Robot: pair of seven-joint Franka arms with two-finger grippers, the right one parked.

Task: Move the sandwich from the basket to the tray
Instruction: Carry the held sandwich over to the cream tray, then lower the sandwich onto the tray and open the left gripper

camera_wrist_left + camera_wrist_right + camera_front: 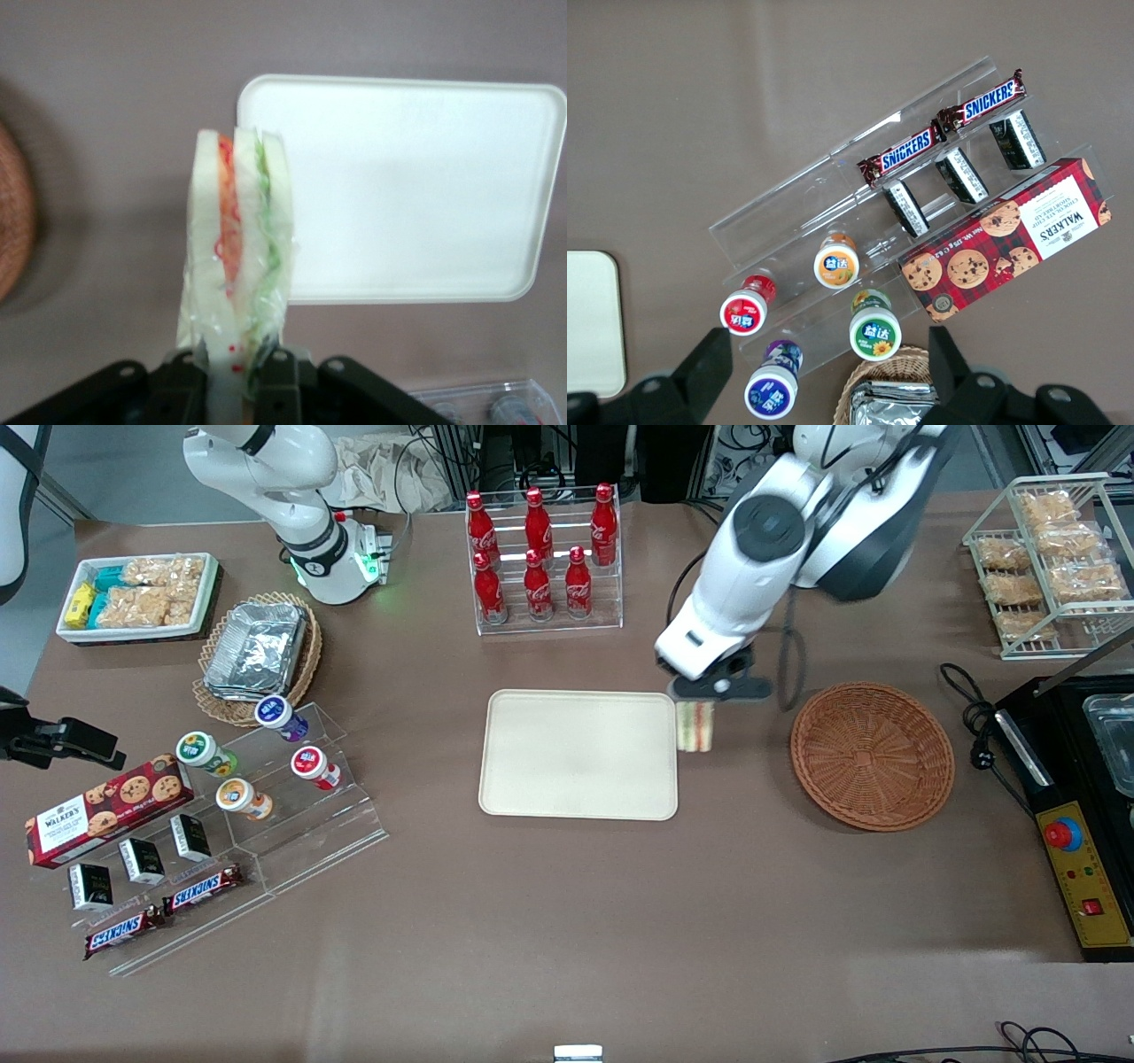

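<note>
Firstly, we see the brown table [567,921], which carries everything. On it the tray [580,755] lies flat, about in the middle, and nothing lies on it. The basket [873,755] stands toward the working arm's end of the table, well apart from the tray, and we see nothing inside it.

Between these two, just beside the tray's edge, the gripper [700,713] hangs above the table. Its fingers [276,376] are clamped on the sandwich [695,726], holding it at one narrow end, so the wedge hangs down under the gripper. In the left wrist view we see the sandwich [237,239] close: three slices of pale bread with an orange-red layer and a green layer between them, and a thin clear wrap around it. In that view it partly overlaps the near corner of the tray [416,186], but in the front view it is outside the rim, over the bare table.

Farther from the front camera than the tray, a clear rack with red bottles [542,558] stands upright
</note>
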